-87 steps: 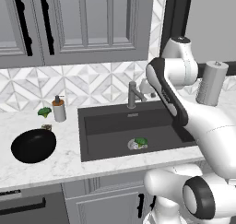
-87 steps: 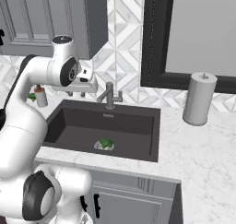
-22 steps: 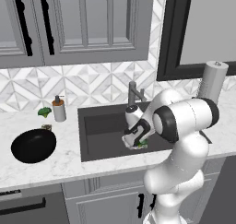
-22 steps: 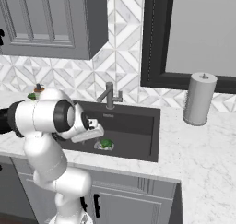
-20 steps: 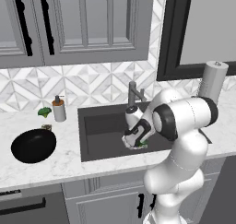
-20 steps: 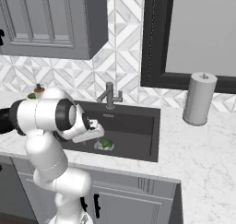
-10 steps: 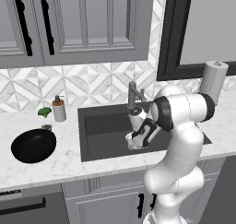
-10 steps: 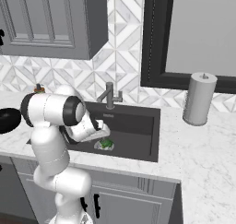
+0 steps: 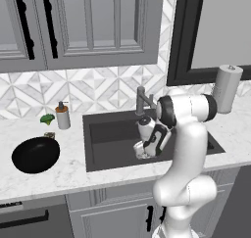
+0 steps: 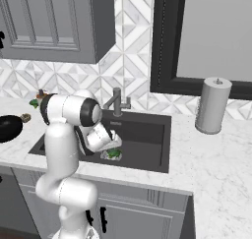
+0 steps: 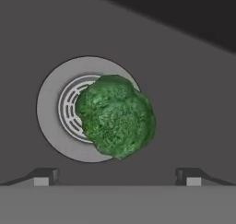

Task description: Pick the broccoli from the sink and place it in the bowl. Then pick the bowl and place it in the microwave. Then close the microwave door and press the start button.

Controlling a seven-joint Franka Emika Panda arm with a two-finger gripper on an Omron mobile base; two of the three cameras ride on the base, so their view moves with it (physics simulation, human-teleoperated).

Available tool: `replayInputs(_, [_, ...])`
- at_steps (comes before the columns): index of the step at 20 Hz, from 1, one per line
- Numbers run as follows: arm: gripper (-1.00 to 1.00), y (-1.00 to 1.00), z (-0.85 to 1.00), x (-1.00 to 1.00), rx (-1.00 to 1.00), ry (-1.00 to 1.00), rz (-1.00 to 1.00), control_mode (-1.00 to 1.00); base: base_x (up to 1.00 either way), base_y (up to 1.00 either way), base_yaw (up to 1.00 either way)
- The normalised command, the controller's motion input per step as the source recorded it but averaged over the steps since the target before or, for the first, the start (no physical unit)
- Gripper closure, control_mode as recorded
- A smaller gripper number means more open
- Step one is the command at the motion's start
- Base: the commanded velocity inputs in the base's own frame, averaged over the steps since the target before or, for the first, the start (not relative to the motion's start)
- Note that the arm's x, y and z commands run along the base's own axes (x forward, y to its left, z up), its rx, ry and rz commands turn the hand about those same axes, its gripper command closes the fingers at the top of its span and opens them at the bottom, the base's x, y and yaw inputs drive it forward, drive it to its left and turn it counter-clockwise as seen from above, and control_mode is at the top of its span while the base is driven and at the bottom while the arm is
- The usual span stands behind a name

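hand view | gripper point(image 11: 115, 177) spread wide, fingertips low either side of broccoli point(image 11: 116, 116); broccoli lies on drain point(image 11: 55, 126) in sink point(image 9: 112, 134) | risk: lumpy floret off centre; closing jaws may nudge it away

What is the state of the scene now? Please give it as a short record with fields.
hand: open, low in the sink, over the broccoli, not gripping it
broccoli: lies on the round silver drain
sink: dark basin, faucet behind
bowl: black, on the counter left of the sink, holds nothing
paper towel roll: upright, right of the sink
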Motion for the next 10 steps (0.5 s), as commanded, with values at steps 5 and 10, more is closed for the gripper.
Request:
replayInputs(5, [-1.00,0.00,-0.35,0.42,0.00,0.00,0.03,-1.00,0.00,0.00,0.00])
replayInputs(10, [-1.00,0.00,-0.30,0.36,0.00,0.00,0.04,-1.00,0.00,0.00,0.00])
